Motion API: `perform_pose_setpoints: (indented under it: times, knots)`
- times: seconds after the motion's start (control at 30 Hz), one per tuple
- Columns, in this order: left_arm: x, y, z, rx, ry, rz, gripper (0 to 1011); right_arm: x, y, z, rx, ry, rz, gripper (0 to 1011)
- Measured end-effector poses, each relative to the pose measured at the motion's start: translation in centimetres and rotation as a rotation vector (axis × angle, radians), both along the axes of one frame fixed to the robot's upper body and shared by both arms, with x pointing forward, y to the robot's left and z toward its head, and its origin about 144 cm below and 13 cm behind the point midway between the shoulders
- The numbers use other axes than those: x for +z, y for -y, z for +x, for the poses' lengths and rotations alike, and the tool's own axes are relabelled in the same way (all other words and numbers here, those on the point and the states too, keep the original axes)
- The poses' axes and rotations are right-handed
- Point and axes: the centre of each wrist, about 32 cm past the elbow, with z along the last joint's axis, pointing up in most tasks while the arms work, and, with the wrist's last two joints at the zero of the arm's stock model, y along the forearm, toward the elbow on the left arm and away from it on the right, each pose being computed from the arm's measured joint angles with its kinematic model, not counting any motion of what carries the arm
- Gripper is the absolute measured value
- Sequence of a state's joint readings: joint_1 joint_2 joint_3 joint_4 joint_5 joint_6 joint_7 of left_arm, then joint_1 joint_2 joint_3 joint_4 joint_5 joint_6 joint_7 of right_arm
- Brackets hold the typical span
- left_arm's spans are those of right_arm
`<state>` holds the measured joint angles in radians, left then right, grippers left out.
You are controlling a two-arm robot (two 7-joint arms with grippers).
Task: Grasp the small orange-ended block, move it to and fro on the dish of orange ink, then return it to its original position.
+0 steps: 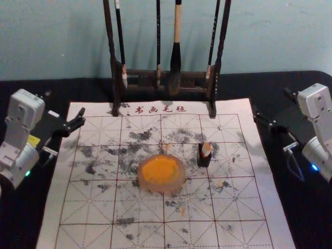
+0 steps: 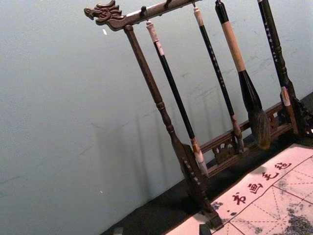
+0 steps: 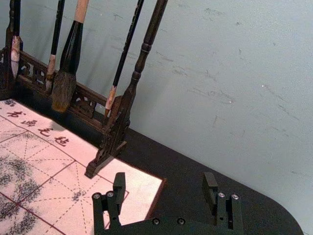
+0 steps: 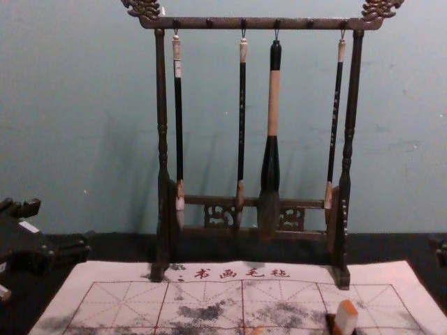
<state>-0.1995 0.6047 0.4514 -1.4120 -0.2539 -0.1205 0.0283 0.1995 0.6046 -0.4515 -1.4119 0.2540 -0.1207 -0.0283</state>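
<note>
Left claw (image 1: 66, 102) open, off the mat's (image 1: 236, 122) left side; right claw (image 1: 271, 102) open, off its right. Block (image 1: 206, 150) sits at black holder (image 1: 203, 162), orange end up, right of ink dish (image 1: 181, 179). Rack (image 4: 258, 24) behind, four brushes (image 4: 273, 105) hanging.

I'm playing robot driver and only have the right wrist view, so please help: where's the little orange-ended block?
Observer: The block stands in a small black holder, to the robot's right of the ink dish.
Operator: Which way does its orange end point?
Observer: Up; in the chest view the whitish part is below the orange.
Operator: My right gripper is open. What's the other one like?
Observer: The left gripper is open too, near the left edge of the mat.
</note>
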Motion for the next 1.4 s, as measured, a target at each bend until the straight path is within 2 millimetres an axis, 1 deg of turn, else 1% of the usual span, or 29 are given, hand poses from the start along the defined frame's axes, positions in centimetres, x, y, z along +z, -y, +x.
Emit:
perform_pose_setpoints:
  times: [1.4]
  knots:
    - [0.0,0.0,0.0,0.0,0.0,0.0,1001,0.0,0.0,0.0,0.0,0.0,0.0,1002]
